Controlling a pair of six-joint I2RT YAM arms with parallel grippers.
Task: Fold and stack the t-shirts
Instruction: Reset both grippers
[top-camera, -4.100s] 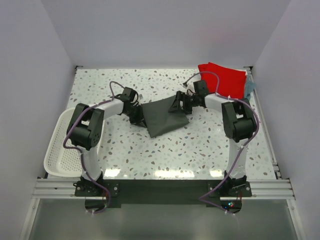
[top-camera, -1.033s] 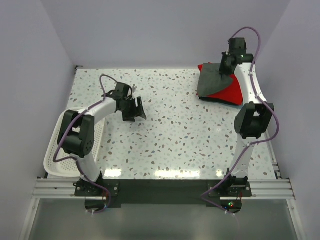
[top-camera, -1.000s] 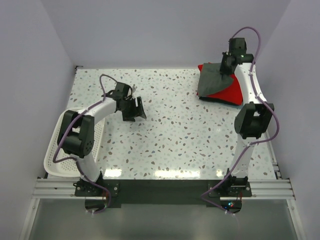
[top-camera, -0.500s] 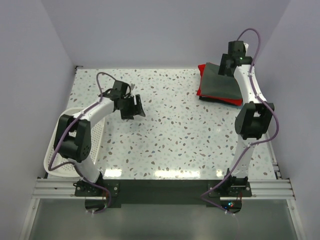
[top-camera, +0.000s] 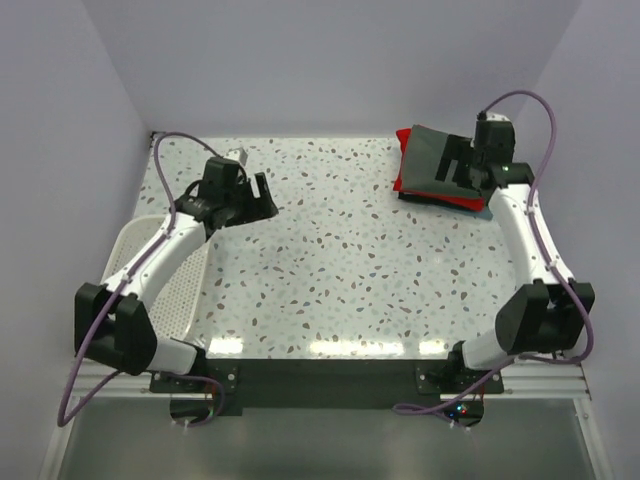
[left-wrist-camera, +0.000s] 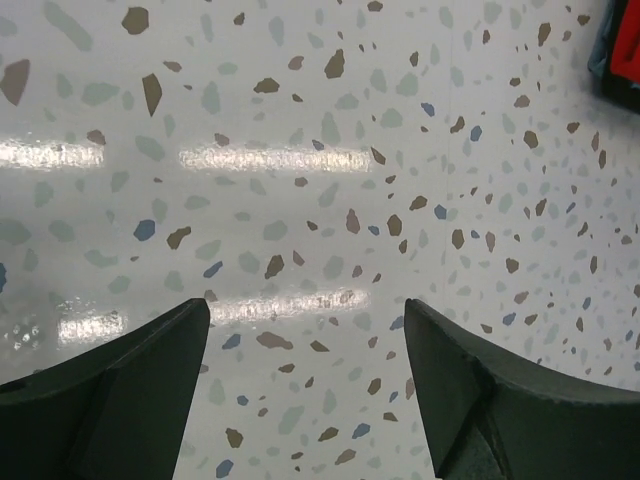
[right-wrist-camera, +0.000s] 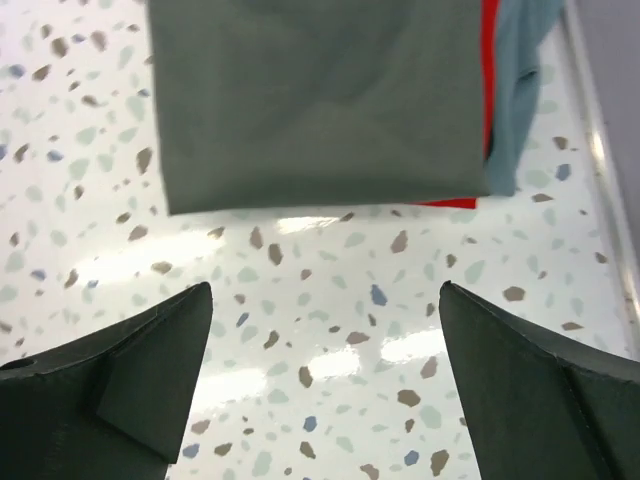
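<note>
Four folded t-shirts, one of them black, lie stacked at the table's back right corner. The dark grey t-shirt (top-camera: 432, 160) (right-wrist-camera: 320, 100) is on top, lying flat. Under it the red t-shirt (top-camera: 404, 136) (right-wrist-camera: 489, 60) shows at the edges, and the light blue-grey t-shirt (right-wrist-camera: 515, 90) sticks out on the right side. My right gripper (top-camera: 462, 170) (right-wrist-camera: 325, 290) hangs open above the near edge of the stack and holds nothing. Over bare table at the back left, my left gripper (top-camera: 263, 195) (left-wrist-camera: 307, 302) is open and empty, far from the shirts.
A white mesh basket (top-camera: 125, 262) sits at the table's left edge beside the left arm. The booth's walls close in the back and both sides. A metal rail (right-wrist-camera: 600, 150) runs along the right edge next to the stack.
The right gripper let go of the dark grey t-shirt on top of the red one, opened wide and drew back toward the near side. The left arm swung left and opened wide.
</note>
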